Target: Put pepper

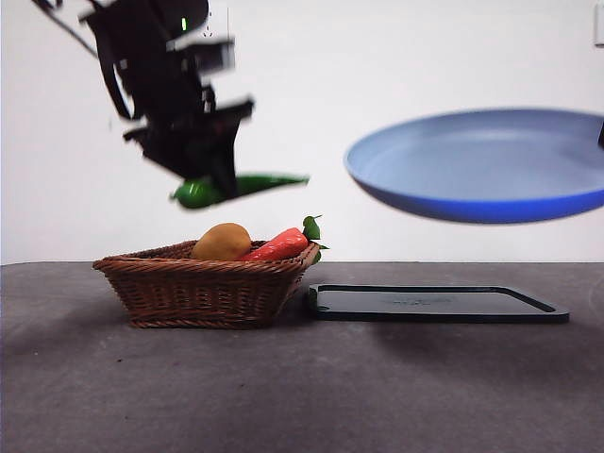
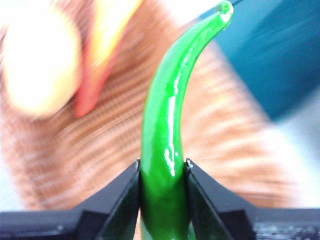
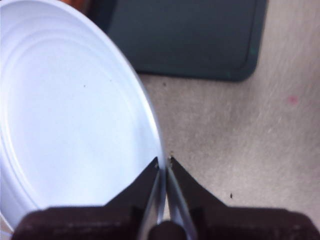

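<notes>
My left gripper (image 1: 209,184) is shut on the thick end of a long glossy green pepper (image 1: 241,187) and holds it in the air above the wicker basket (image 1: 203,286). In the left wrist view the pepper (image 2: 167,135) rises between my jaws (image 2: 162,172) with its tip pointing away over the basket (image 2: 115,145). My right gripper (image 3: 164,167) is shut on the rim of a blue plate (image 3: 70,115), which hangs in the air at the right of the front view (image 1: 481,165), above the dark tray (image 1: 434,304).
The basket holds a tan potato (image 1: 222,243) and a red-orange tapered vegetable with green leaves (image 1: 280,244). The dark flat tray lies on the grey table right of the basket; it also shows in the right wrist view (image 3: 190,37).
</notes>
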Controlling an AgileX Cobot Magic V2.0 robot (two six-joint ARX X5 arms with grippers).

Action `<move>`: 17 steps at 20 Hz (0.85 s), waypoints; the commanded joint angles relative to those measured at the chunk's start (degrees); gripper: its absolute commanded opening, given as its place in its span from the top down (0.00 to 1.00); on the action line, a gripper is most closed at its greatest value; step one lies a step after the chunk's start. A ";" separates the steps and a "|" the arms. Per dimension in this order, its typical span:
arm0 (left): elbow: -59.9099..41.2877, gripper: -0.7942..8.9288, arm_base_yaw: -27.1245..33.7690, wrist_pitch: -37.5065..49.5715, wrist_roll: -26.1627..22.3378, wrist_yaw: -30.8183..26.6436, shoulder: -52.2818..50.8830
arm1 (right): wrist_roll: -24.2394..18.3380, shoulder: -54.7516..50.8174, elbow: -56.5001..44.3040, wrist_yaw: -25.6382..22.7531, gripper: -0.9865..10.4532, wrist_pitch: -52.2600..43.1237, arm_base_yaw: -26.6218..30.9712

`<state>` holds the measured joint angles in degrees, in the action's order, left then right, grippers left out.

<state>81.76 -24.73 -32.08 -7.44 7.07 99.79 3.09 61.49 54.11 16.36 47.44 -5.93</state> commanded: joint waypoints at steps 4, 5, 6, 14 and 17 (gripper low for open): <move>1.25 0.80 -6.23 -2.51 1.70 8.52 -5.77 | 6.16 11.26 0.92 6.58 0.91 -5.03 -0.15; 1.25 0.80 -8.20 -3.45 1.70 8.50 -5.81 | 6.86 13.33 0.92 7.76 0.91 -5.75 -0.22; 1.22 0.80 -9.86 -4.68 1.66 8.41 -5.68 | 7.67 15.17 0.94 9.09 0.91 -6.05 -0.35; 1.18 0.80 -18.86 -3.10 1.38 5.95 4.00 | 8.92 18.75 0.92 10.71 0.91 -5.07 -2.14; 1.20 0.80 -19.56 -1.86 1.40 5.20 5.92 | 8.85 18.75 0.92 10.71 0.91 -4.74 -2.67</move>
<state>82.06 -43.57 -34.61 -6.13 12.38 104.55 11.60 79.75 54.11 26.55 43.22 -8.32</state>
